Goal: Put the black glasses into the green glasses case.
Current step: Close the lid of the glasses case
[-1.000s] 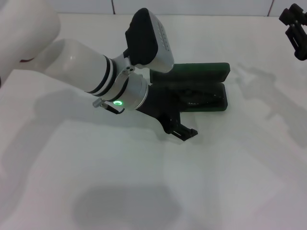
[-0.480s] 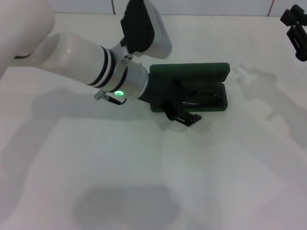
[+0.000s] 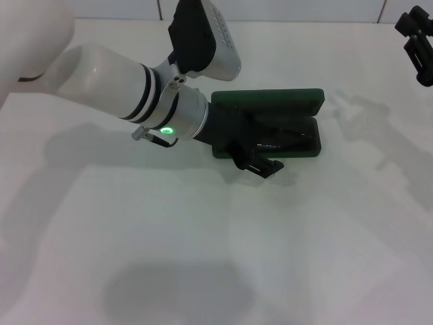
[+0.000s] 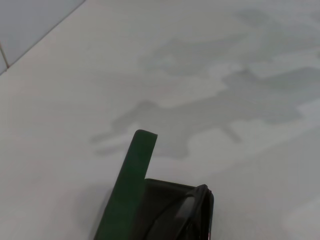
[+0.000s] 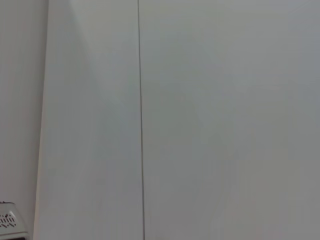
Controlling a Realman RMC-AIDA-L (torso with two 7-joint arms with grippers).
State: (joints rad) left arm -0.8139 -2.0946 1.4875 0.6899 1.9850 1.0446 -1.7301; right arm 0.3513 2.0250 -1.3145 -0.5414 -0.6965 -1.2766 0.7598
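Observation:
The green glasses case [image 3: 270,103] lies open at the table's middle back, its lid standing up behind the tray. The black glasses [image 3: 287,140] rest folded inside the tray's dark lining. My left gripper [image 3: 260,164] hangs low over the tray's front left edge and covers that end of the case. In the left wrist view the green glasses case [image 4: 131,182] shows its lid edge-on, with the dark tray [image 4: 167,207] beside it. My right gripper [image 3: 418,44] stays parked high at the far right, away from the case.
A white table [image 3: 203,257] spreads out in front of and to both sides of the case. A tiled wall runs along the back edge. The right wrist view shows a pale wall [image 5: 200,120] with one seam and part of a white device at the lower left.
My left gripper has moved back from the table in front of the case onto the tray's front left edge. Over the last half second it has hardly shifted. The right arm is still.

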